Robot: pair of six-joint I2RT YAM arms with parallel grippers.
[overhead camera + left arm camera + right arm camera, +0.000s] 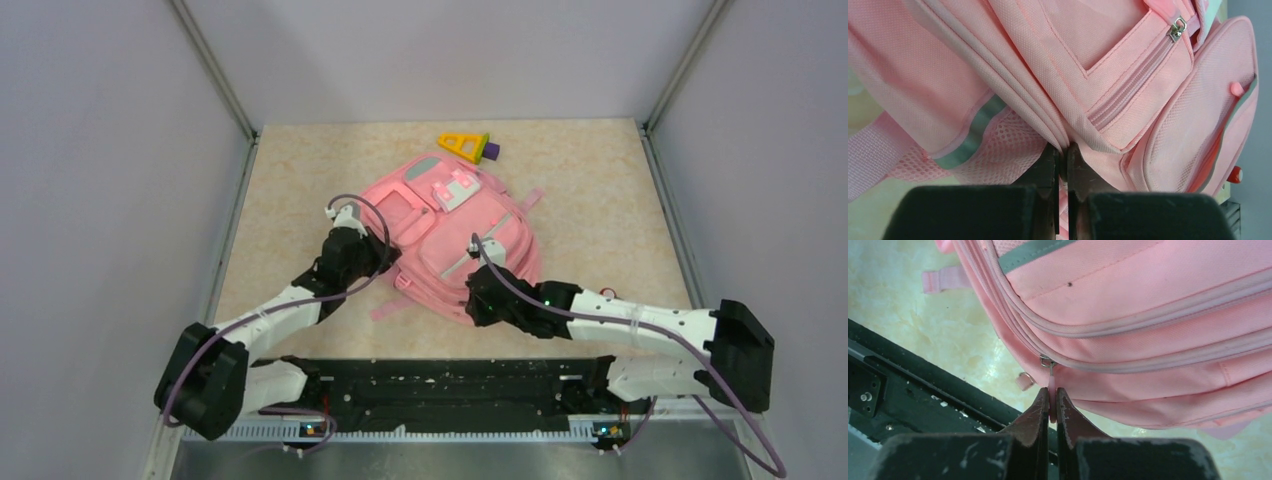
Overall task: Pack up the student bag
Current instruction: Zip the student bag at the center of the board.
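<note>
The pink student bag (455,235) lies flat on the table's middle, front pockets up. My left gripper (378,252) is at its left edge, shut on a fold of the bag's fabric (1064,142) beside a grey reflective strip (973,132). My right gripper (478,295) is at the bag's near edge, shut on a pink zipper pull (1051,390) that hangs from a metal slider (1046,361) on the main zipper. In the right wrist view the bag (1148,315) fills the upper frame.
A yellow triangular toy with a purple piece (467,146) lies behind the bag at the far side. A black rail (450,385) runs along the near edge. Grey walls enclose the table.
</note>
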